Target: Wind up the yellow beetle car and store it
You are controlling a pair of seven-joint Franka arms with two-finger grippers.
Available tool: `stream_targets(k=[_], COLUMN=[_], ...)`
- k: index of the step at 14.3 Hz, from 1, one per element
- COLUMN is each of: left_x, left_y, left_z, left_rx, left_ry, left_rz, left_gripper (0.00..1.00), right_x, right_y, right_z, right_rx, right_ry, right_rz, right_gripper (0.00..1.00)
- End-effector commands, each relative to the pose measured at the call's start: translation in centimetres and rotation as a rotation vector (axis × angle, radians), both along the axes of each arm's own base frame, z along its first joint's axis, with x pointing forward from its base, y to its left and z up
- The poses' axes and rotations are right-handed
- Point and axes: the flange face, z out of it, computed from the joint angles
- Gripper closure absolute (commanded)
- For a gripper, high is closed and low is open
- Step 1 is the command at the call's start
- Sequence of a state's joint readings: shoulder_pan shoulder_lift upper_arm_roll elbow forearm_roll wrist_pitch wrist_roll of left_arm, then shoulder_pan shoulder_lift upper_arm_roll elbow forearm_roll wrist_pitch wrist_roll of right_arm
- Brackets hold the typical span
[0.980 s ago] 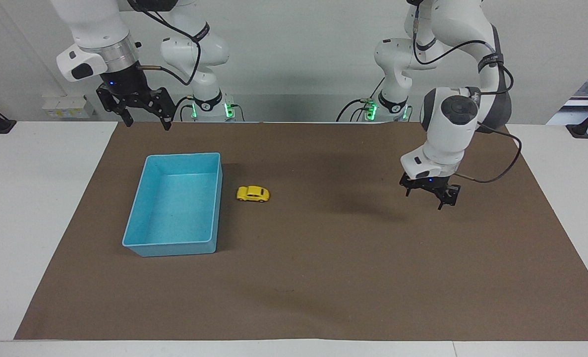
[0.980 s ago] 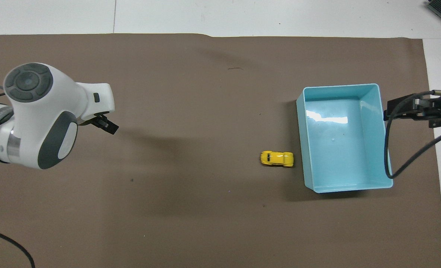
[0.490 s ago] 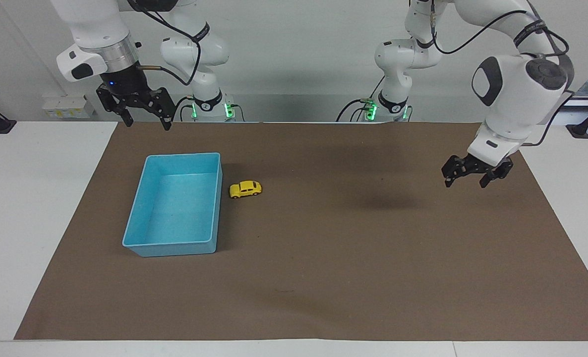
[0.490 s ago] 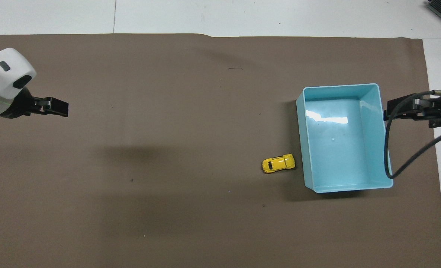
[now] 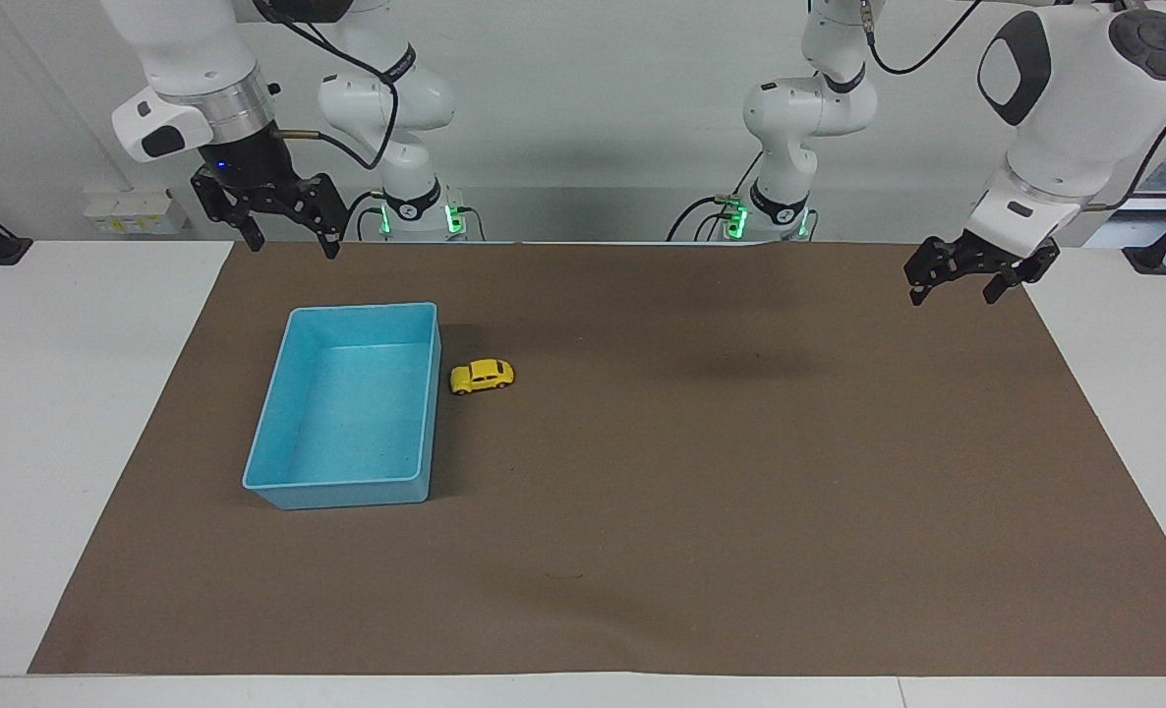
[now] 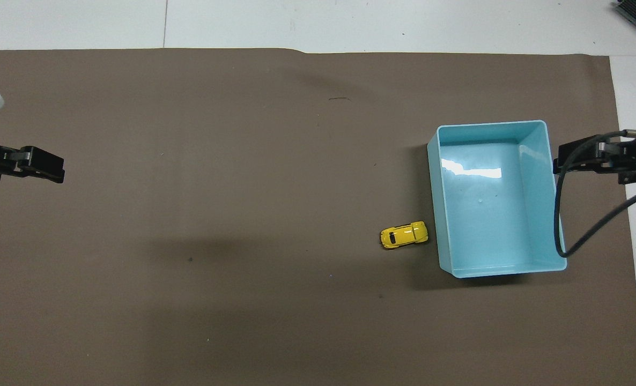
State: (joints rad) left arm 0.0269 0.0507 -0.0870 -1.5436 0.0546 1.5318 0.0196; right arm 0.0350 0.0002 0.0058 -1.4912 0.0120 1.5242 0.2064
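The yellow beetle car stands on its wheels on the brown mat, close beside the long wall of the blue tray, on the side toward the left arm's end. It also shows in the overhead view, slightly angled to the tray, which is empty. My left gripper is open and empty, raised over the mat's edge at the left arm's end. My right gripper is open and empty, raised over the mat's edge beside the tray, and waits.
The brown mat covers most of the white table. A black cable from the right arm hangs over the tray's wall at the right arm's end.
The car has rolled toward the tray, turned a little and stopped beside its wall. My left gripper has risen and drawn back toward its own end of the table. The right arm has not moved.
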Motion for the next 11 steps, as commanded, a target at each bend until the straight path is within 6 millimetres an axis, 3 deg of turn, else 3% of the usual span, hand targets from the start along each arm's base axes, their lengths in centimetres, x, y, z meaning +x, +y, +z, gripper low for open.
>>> stream_targets(k=[1, 11], left_x=[0.5, -0.7], left_y=[-0.2, -0.3], left_z=[1.4, 0.0], left_rx=[0.023, -0.061], left_ry=[0.01, -0.004], left_rz=[0.006, -0.051], left_gripper=[0.0, 0.0], right_x=[-0.5, -0.5], right_y=[-0.4, -0.4], right_z=[0.1, 0.1], right_rx=[0.02, 0.02], right_ry=[-0.01, -0.01], right_rz=[0.016, 0.016], right_gripper=[0.0, 0.0])
